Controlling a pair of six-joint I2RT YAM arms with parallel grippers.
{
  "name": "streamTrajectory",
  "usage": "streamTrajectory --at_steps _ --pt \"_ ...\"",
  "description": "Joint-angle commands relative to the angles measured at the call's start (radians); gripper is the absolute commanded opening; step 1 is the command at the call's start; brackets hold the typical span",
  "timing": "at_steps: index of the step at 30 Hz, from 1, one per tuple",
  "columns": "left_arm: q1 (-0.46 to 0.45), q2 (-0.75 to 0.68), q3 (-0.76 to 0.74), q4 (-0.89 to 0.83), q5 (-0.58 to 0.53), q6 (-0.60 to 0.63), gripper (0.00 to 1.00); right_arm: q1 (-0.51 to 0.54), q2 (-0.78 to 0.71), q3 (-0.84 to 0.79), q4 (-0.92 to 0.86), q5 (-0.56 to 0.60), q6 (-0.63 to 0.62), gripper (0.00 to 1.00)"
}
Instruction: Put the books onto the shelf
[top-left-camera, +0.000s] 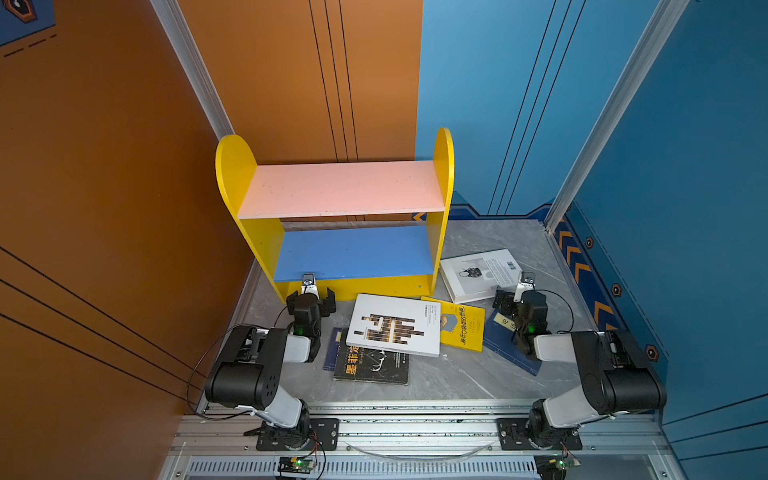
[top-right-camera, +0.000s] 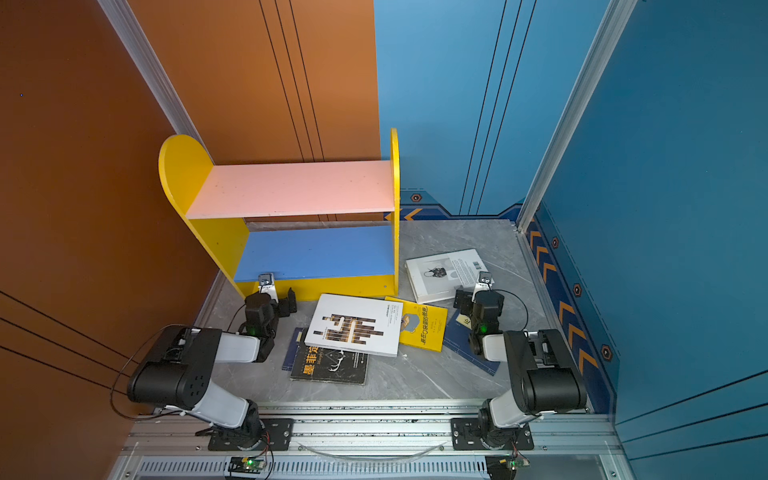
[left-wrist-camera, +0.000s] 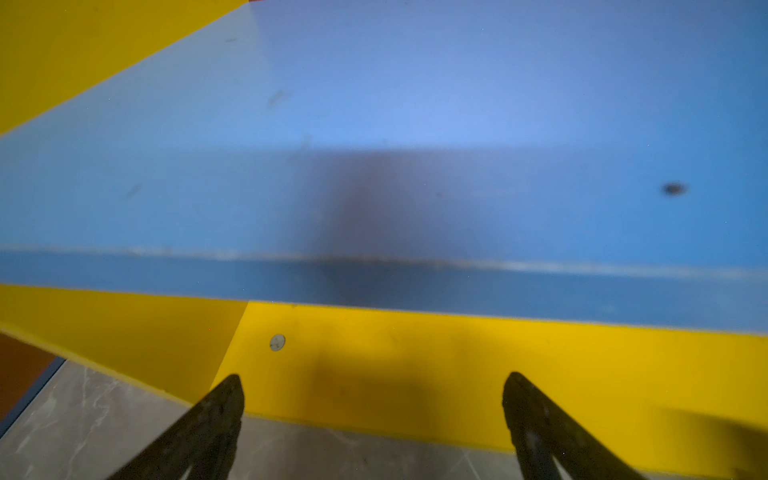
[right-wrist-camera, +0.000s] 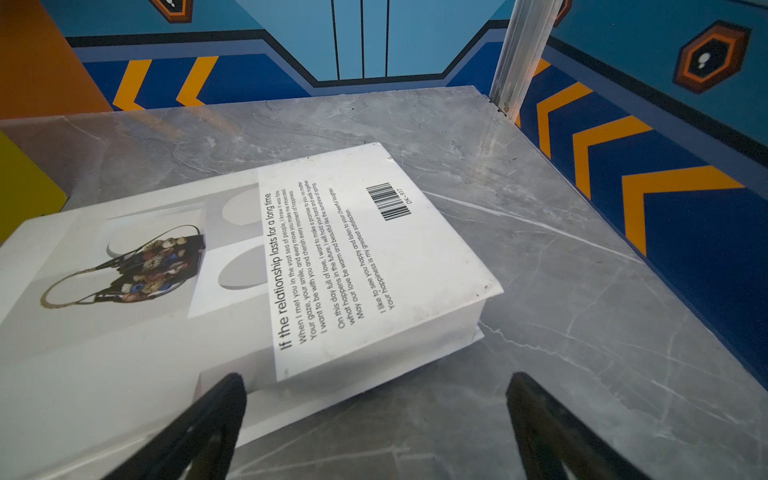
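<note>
I count six books, all lying flat on the grey marbled tabletop (top-left-camera: 457, 376), in front of and beside the one small shelf with yellow round-topped side panels (top-left-camera: 235, 166). The shelf has two boards, a pink upper board (top-left-camera: 340, 189) and a blue lower board (top-left-camera: 353, 251).

The white book with brown blocks (top-left-camera: 395, 324) lies on top of the black book with orange characters (top-left-camera: 370, 368). That one overlaps a navy book (top-left-camera: 331, 349). The yellow book (top-left-camera: 463, 328) lies just right of the white one. A second navy book with a yellow label (top-left-camera: 505, 347) sits partly hidden under my right arm. The white and grey book with a barcode (right-wrist-camera: 353, 249) lies apart, beside the shelf's right panel.

My left gripper (left-wrist-camera: 374, 380) faces the shelf's yellow base strip (left-wrist-camera: 415, 353), jaws spread wide and holding nothing. My right gripper (right-wrist-camera: 378, 379) is equally wide and empty, with one finger over the barcode book's corner.
</note>
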Motion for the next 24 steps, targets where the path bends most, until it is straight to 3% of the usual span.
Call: streamTrajectory --at_steps 1,6,10,14,16,21,24 --pt "0.001 0.006 0.020 0.019 0.076 0.048 0.98 -0.008 0.003 0.038 -0.009 0.004 -0.012 1.00" --pt "0.002 -0.122 -0.004 -0.041 0.077 0.046 0.98 0.003 -0.120 0.153 -0.314 -0.060 -0.046 1.00" --pt "0.009 -0.309 0.063 -0.336 0.100 0.002 0.98 0.044 -0.252 0.188 -0.478 -0.031 0.025 1.00" --pt "-0.013 -0.426 0.173 -0.655 0.135 -0.071 0.98 0.160 -0.354 0.235 -0.651 0.063 0.107 1.00" --pt "-0.040 -0.469 0.227 -0.786 0.160 -0.127 0.98 0.242 -0.393 0.273 -0.745 0.149 0.192 1.00" --pt "-0.160 -0.528 0.369 -1.079 0.133 -0.312 0.98 0.352 -0.441 0.374 -0.988 0.237 0.461 1.00" --pt "-0.250 -0.542 0.431 -1.212 0.106 -0.488 0.98 0.379 -0.451 0.406 -1.057 0.213 0.607 1.00"
